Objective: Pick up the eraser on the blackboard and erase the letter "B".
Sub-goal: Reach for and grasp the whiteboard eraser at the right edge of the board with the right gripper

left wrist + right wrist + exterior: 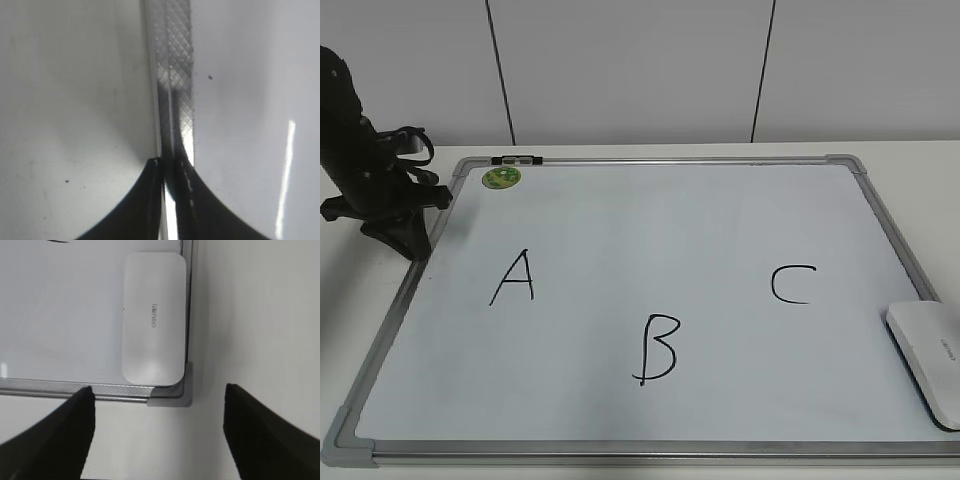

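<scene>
The blackboard (650, 230) is a white dry-erase board with a grey frame, lying flat on the table. The letter "B" (657, 348) is drawn in black near its front middle. The white eraser (930, 360) lies in the board's front right corner; in the right wrist view the eraser (154, 317) lies just inside the board's corner (172, 399). My right gripper (159, 395) is open and empty, hovering above the table just off that corner. My left gripper (168, 167) is shut and empty, over the board's left frame (172, 75); the left arm (370, 170) stands at the far left.
A black "A" (513, 277) and a black "C" (791, 284) flank the "B". A round green sticker (501, 178) and a black clip (517, 160) sit at the board's far left edge. A white wall stands behind the table.
</scene>
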{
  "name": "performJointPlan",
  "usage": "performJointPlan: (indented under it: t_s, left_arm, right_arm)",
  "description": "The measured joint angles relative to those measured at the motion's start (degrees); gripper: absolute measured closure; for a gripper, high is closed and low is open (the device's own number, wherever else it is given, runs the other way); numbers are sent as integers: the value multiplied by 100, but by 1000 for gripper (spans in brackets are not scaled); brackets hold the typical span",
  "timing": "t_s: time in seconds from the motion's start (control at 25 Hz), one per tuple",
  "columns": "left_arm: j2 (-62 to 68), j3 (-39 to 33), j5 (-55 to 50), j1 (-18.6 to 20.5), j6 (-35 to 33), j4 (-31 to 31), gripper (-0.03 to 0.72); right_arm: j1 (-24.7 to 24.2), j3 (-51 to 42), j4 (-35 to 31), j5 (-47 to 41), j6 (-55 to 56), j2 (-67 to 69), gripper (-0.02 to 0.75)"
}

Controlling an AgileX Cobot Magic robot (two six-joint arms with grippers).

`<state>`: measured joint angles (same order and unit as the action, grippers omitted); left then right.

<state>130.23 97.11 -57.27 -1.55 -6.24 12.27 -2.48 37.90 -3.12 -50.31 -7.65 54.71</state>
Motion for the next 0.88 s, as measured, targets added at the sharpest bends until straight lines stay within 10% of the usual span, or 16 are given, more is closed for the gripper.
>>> performJointPlan:
  t_s: [0.88]
  left_arm:
    - [0, 0, -11, 18, 0, 27, 640]
  right_arm:
    - [371, 592, 262, 1239, 314, 3233, 101]
